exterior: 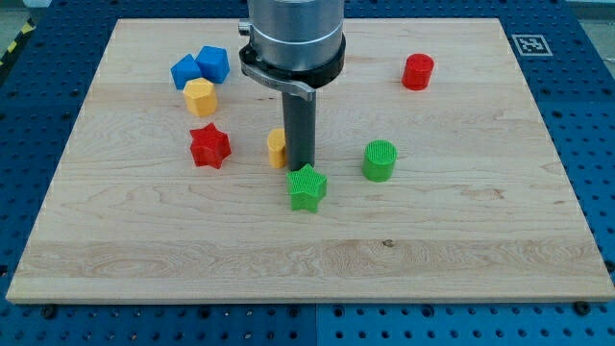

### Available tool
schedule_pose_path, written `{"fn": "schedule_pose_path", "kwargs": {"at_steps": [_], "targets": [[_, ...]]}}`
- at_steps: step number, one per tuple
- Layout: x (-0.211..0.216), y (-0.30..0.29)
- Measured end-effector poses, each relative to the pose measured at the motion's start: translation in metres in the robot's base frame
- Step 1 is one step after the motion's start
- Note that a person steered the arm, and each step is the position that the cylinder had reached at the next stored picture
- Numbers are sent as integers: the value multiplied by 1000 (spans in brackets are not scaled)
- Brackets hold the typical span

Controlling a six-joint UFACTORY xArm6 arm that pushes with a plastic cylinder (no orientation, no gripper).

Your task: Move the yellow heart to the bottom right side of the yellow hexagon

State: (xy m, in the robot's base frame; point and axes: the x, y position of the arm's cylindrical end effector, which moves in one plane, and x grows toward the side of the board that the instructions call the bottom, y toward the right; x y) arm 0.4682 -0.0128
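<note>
The yellow heart [277,148] lies near the board's middle, its right part hidden behind my rod. My tip [301,169] is at the heart's right side, touching or nearly touching it, just above the green star [307,187]. The yellow hexagon [200,97] sits up and to the left of the heart, directly below two blue blocks [202,67]. The red star [209,146] lies left of the heart and below the hexagon.
A green cylinder [380,160] stands right of my tip. A red cylinder [418,72] stands at the upper right. The wooden board [307,259] rests on a blue perforated table. The arm's grey body hangs over the board's top middle.
</note>
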Motion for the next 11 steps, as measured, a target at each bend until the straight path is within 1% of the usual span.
{"fn": "schedule_pose_path", "kwargs": {"at_steps": [1,2,3,4,5,6,7,8,10,11], "targets": [[-43,0],[-69,-23],[-69,-84],[-87,-70],[-89,-3],[-63,32],[-35,16],[-35,10],[-28,-41],[-30,-55]]}}
